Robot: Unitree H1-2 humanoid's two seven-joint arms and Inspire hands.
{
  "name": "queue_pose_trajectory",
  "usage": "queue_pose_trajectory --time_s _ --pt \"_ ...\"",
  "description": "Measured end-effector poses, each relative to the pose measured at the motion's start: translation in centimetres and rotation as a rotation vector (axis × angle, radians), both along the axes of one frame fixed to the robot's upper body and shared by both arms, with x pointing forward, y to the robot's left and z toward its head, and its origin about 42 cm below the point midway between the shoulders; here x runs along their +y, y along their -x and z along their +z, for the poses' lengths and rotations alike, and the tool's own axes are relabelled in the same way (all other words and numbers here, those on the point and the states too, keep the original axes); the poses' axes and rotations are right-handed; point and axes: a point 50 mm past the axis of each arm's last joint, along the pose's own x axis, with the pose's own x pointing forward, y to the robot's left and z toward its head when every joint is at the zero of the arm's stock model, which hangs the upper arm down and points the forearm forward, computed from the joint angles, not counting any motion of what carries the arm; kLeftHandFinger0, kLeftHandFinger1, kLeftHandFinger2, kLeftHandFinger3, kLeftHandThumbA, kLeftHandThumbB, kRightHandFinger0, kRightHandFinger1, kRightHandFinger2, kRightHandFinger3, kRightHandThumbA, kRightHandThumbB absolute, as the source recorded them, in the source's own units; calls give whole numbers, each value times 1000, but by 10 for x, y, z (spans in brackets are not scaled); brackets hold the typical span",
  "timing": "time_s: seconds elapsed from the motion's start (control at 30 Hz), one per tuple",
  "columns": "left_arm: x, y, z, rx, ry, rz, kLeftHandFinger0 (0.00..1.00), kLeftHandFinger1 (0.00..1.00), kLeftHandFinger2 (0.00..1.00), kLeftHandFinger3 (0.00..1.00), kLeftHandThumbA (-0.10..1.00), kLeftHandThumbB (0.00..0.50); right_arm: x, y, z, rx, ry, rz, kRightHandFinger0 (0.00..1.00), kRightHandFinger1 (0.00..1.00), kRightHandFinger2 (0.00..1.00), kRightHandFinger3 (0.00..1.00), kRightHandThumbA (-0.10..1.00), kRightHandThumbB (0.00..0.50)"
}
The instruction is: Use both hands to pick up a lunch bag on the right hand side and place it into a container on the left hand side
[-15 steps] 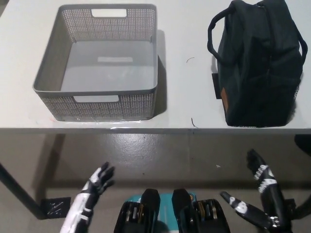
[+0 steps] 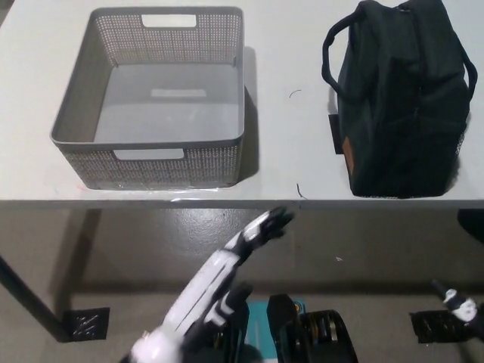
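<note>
Two hands low in the picture, below the table's near edge. Left hand (image 2: 257,231) raised toward the middle, white forearm slanting up from the lower left, fingers stretched out and empty, tips just short of the table edge and touching nothing. Right hand (image 2: 457,301) barely visible at the lower right corner, only a small part showing; open or closed impossible to tell. Grey floor beneath both.

Farther off, a white table (image 2: 287,136) spanning the width of the picture. On its left part, a grey perforated container (image 2: 79,121), rectangular, upright, with handle cut-outs in the near and far walls, nothing inside. On the right part, well apart from the container, a dark lunch bag (image 2: 401,98) lying along the table, zipped top facing up, a carry strap looping out on its left side and another at its right, a small brown tag on the near left face. Near end of the bag close to the table's front edge.
</note>
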Motion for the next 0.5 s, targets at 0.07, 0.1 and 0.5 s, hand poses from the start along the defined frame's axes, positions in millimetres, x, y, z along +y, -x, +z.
queue_pose_trajectory --time_s 0.07,0.1,0.5 --pt "-9 -12 18 -44 3 -15 1000 1000 1000 1000 1000 335 -7 -5 7 -24 -12 -19 1000 1000 1000 1000 1000 176" --pt "-14 -18 27 -61 2 -21 1000 1000 1000 1000 1000 340 -11 -8 10 -37 -21 -31 1000 1000 1000 1000 1000 167" --pt "-78 -96 101 -38 65 -60 1000 1000 1000 1000 1000 404 -23 -62 70 -206 -129 -34 1000 1000 1000 1000 1000 179"
